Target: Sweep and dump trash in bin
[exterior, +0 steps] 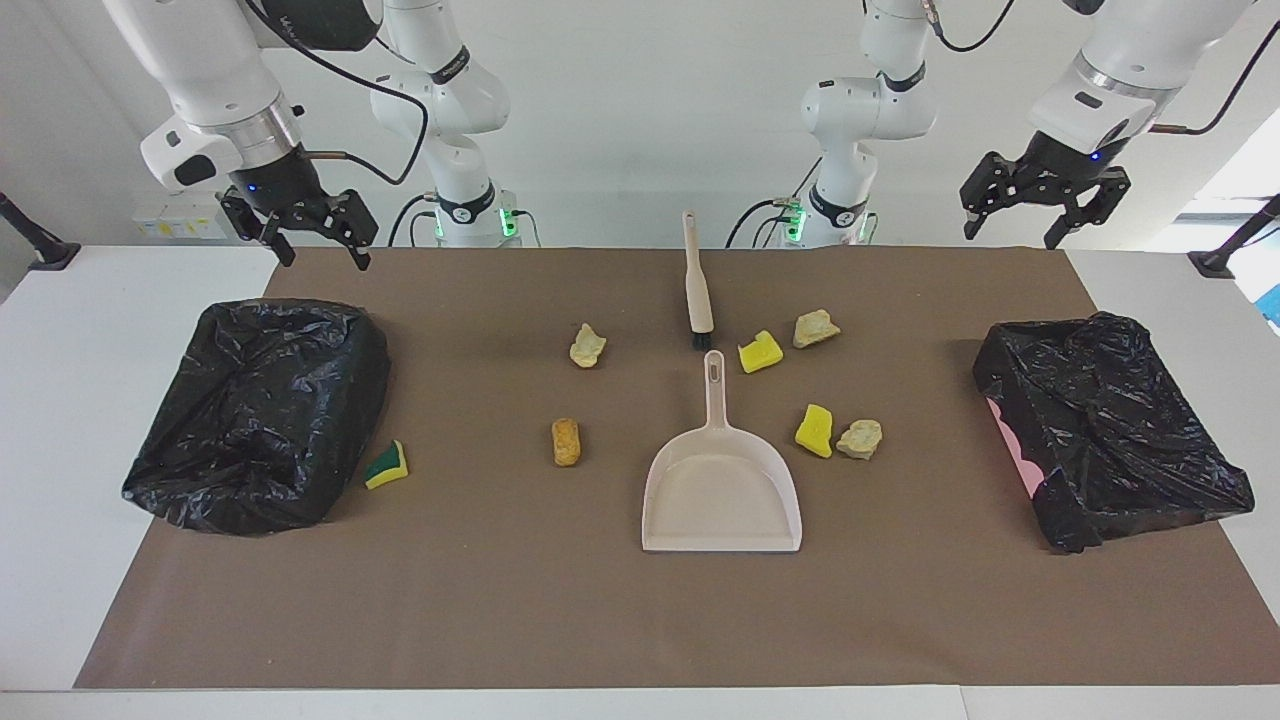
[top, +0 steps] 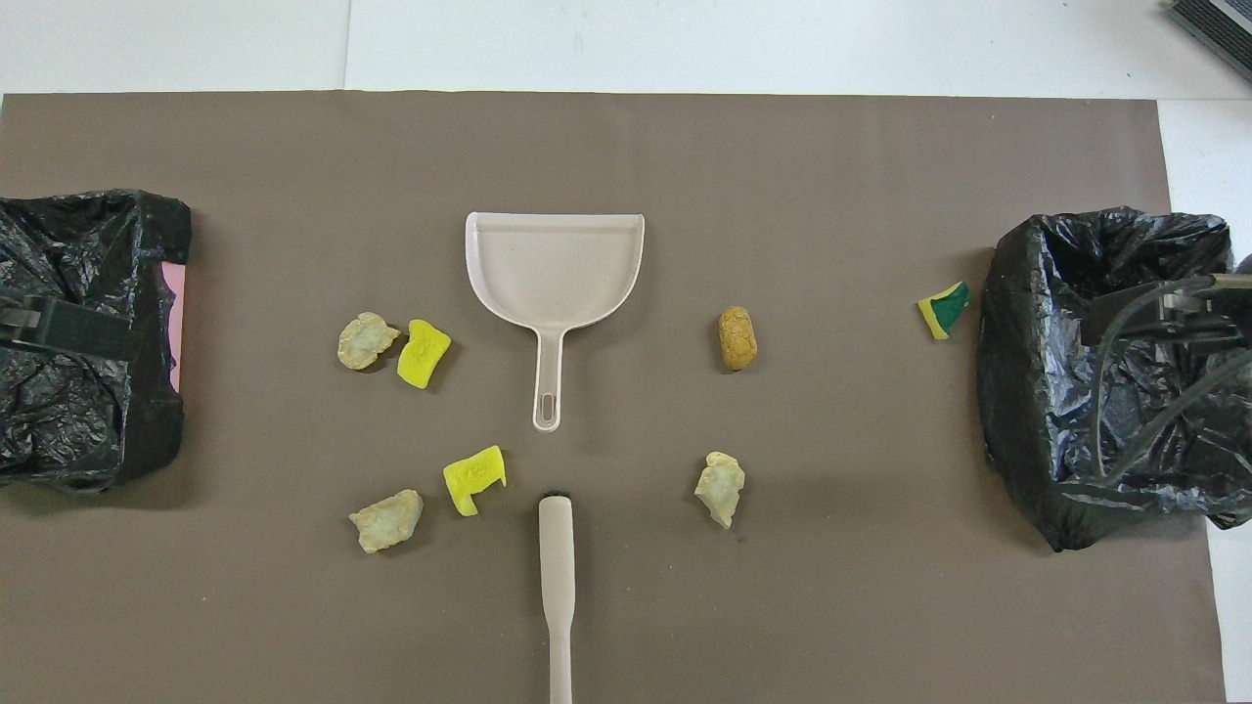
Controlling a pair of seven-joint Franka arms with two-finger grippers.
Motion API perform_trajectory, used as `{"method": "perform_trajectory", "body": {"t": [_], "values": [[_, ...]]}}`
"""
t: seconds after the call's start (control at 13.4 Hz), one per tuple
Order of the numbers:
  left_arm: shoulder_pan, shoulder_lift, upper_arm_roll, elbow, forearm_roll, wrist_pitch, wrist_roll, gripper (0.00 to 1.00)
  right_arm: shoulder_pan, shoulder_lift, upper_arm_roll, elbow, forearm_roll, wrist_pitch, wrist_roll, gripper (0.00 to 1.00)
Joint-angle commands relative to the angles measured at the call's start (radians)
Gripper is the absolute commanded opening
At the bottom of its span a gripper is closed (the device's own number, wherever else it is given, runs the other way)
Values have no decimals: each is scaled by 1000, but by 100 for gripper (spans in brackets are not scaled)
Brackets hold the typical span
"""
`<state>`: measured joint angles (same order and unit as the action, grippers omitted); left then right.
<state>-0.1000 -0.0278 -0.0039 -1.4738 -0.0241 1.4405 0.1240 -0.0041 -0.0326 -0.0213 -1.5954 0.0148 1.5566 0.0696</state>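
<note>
Worktop [exterior: 60, 420]: white, its middle covered by a brown mat [exterior: 500, 600]; the broad strip of mat farther from the robots than the dustpan lies bare.
Bin at the right arm's end [exterior: 255, 410]: black-bagged, sits on the mat's edge, well apart from the dustpan; in the overhead view cables cross its opening.
Bin at the left arm's end [exterior: 1110, 430]: black-bagged with a pink patch showing at its side, well apart from the dustpan; cut off by the frame in the overhead view.
Right gripper [exterior: 318, 238]: hangs in the air by its bin, jaws spread and holding nothing.
Left gripper [exterior: 1012, 217]: hangs in the air above the mat's edge by its bin, jaws spread and holding nothing.
Dustpan [exterior: 722, 495]: beige, mid-mat, mouth facing away from the robots, handle toward them.
Brush [exterior: 696, 290]: beige, in line with the dustpan's handle and nearer the robots, black bristles almost at the handle's tip; cut off in the overhead view.
Trash: all seven pieces lie on the mat, none in the dustpan.
Toward the left arm's end: yellow sponge [exterior: 815, 430] touching beige lump [exterior: 860, 438] beside the pan; second yellow sponge [exterior: 760, 351] and second lump [exterior: 815, 328] beside the handle's tip.
Toward the right arm's end: orange-brown bun [exterior: 566, 441], third lump [exterior: 587, 345], and green-and-yellow sponge [exterior: 386, 465] just beside that bin.
</note>
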Motion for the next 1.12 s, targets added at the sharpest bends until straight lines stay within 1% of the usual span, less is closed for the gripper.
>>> {"method": "perform_trajectory", "body": {"t": [0.0, 0.22, 0.37, 0.52, 0.67, 0.74, 0.89, 1.04], "values": [[-10, -85, -36, -121, 3, 37, -9, 100, 7, -33, 9, -38, 19, 11, 6, 100], [-7, -213, -112, -329, 1, 116, -98, 100, 7, -10, 47, -40, 22, 23, 6, 100], [-10, -285, -137, -429, -23, 138, -116, 100, 7, 25, 90, -38, 22, 49, 7, 100], [-10, -310, -192, -499, -63, 152, -162, 100, 7, 81, 136, -38, 25, 106, 47, 100], [-9, -311, -279, -563, -80, 196, -255, 100, 25, 153, 181, -40, 48, 180, 107, 100], [-10, -319, -316, -603, -97, 231, -291, 100, 57, 190, 181, -40, 50, 222, 133, 100], [-10, -342, -362, -672, -176, 288, -325, 100, 111, 256, 181, -41, 50, 310, 171, 100], [-10, -362, -425, -727, -217, 314, -351, 100, 160, 301, 181, -43, 50, 377, 244, 100]]}}
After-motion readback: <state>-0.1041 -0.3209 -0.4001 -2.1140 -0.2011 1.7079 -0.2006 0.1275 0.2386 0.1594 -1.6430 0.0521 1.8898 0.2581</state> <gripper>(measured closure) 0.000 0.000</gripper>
